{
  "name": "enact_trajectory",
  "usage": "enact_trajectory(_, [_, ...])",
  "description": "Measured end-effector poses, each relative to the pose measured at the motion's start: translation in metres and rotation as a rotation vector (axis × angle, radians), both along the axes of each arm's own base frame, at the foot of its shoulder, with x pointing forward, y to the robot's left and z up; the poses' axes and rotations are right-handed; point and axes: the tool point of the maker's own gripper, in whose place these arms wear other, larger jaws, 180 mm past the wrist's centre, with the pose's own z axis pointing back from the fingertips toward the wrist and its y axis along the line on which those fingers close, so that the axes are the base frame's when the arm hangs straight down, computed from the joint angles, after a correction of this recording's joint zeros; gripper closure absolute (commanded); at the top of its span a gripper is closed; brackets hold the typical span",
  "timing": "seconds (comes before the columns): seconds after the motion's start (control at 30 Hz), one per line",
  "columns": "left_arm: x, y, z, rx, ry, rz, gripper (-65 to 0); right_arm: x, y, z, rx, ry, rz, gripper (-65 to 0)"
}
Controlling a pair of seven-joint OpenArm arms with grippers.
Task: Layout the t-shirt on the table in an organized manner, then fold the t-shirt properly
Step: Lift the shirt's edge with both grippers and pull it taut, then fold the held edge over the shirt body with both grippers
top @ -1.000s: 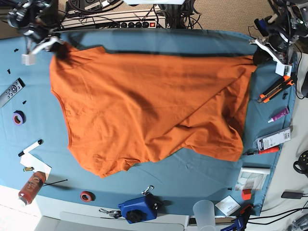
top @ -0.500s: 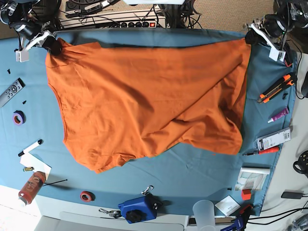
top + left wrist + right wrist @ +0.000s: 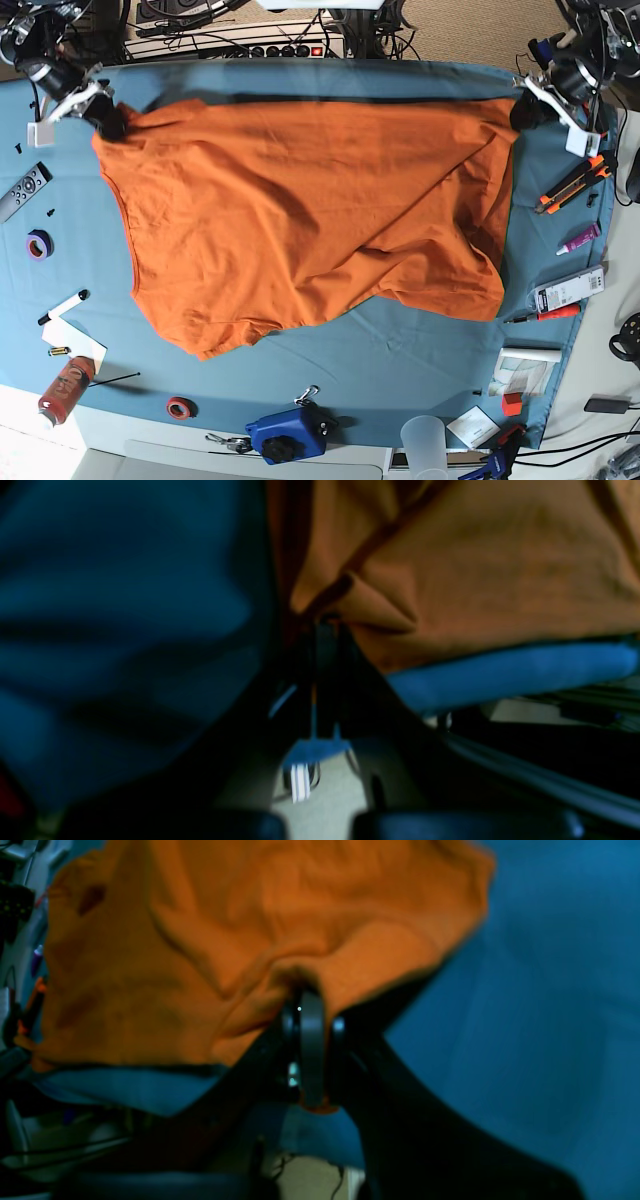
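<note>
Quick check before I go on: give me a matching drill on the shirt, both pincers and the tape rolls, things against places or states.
Things:
1 t-shirt
2 left pincer
3 right pincer
4 purple tape roll
5 red tape roll

States:
a base view's near edge
b base view's left margin
c spread, rumpled
d shut on the shirt's base-view right corner
e shut on the shirt's base-view left corner

Pairs: 1-c, 2-d, 3-e, 4-b, 5-a

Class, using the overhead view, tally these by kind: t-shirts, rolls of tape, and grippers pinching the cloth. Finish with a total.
t-shirt: 1
rolls of tape: 2 (purple roll, red roll)
grippers shut on the cloth: 2 (left gripper, right gripper)
Total: 5
</note>
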Motion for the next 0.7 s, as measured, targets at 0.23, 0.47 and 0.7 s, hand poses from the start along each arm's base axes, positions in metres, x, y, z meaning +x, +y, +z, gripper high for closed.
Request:
enact_trajectory(0.23, [0.028, 0.000, 0.015, -0.003, -0.081, 0.001, 0.0, 0.034, -0.004, 0.016, -0.028, -0.079, -0.005, 0.0])
enact_trajectory(0.47, [0.065, 0.010, 0.038, 0.044, -0.223, 0.043, 0.0, 0.056, -0.022, 0.019, -0.136, -0.071, -0.051, 0.0])
enact_trajectory(0.7, [0.093, 0.012, 0.058, 0.063, -0.319, 0.035, 0.0, 0.085, -0.020, 0.020, -0.270, -0.070, 0.004, 0.0])
